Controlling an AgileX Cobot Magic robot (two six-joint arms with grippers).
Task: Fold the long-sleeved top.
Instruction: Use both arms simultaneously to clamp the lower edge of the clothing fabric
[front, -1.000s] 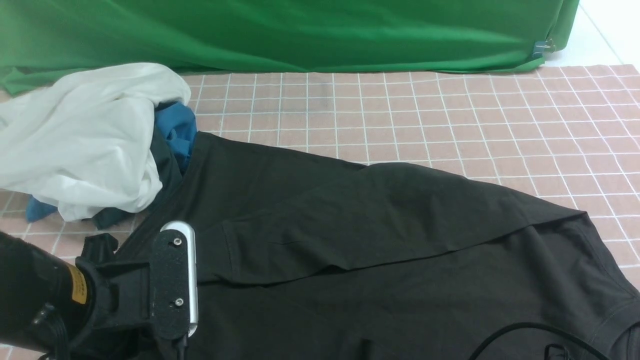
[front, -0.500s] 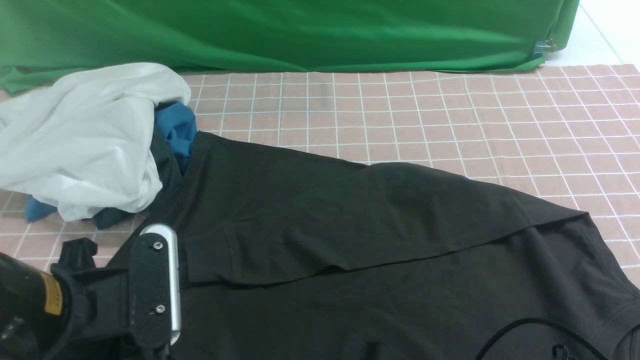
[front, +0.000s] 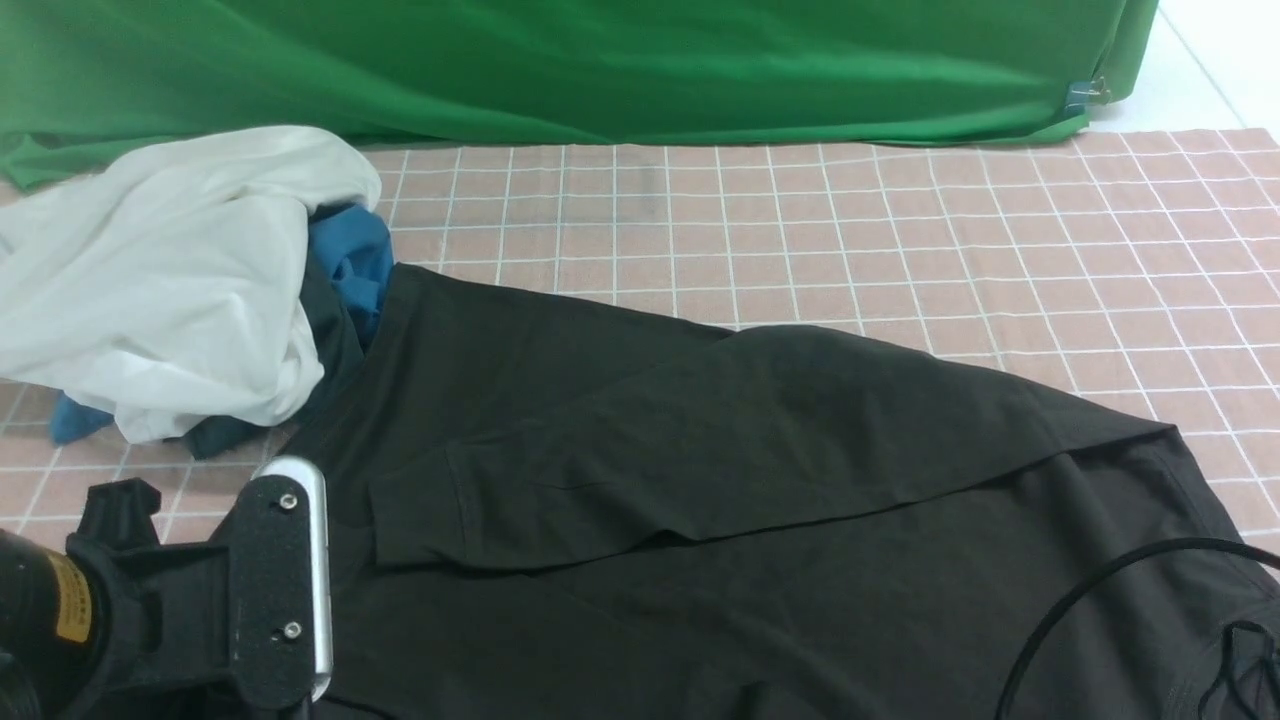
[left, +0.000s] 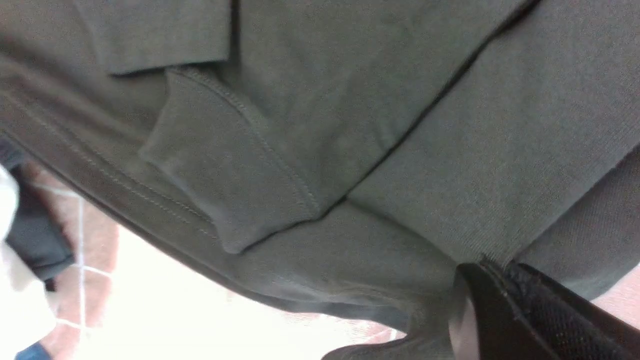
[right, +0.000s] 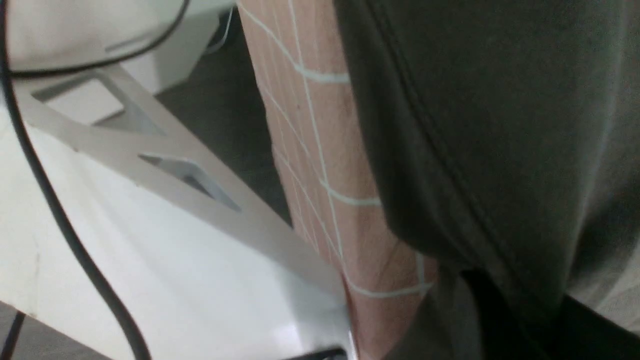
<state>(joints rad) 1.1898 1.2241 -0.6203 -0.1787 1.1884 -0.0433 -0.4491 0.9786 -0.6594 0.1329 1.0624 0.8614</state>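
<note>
**Left wrist view: I'm clamped on the top's edge**

Left wrist view puts my left claw (left: 482, 262) right at the cloth: the dark fingers are pressed together on a ribbed edge of the long-sleeved top (left: 450, 125), with fabric bunching out around the tips. Just beyond lies a stitched cuff (left: 225, 175), folded onto the body, then the double-stitched hem and a strip of checked cover (left: 95, 240). The front view shows none of that pinch; there I see only my left arm (front: 150, 610) low at the near left corner, its silver-edged wrist plate upright and facing the garment.

My right claw (right: 492, 300) appears only in its own wrist view, dark and blurred, with the top's hem running into it at the table's edge. It is nearly shut, on the cloth. From the front, just a black cable (front: 1080, 590) arcs over the near right.

The top is spread across the near half of the table, one sleeve (front: 700, 440) folded across it. Its far left corner touches a white garment (front: 160, 290) and a blue cloth (front: 350, 250). A green backdrop (front: 600, 60) hangs behind.
</note>
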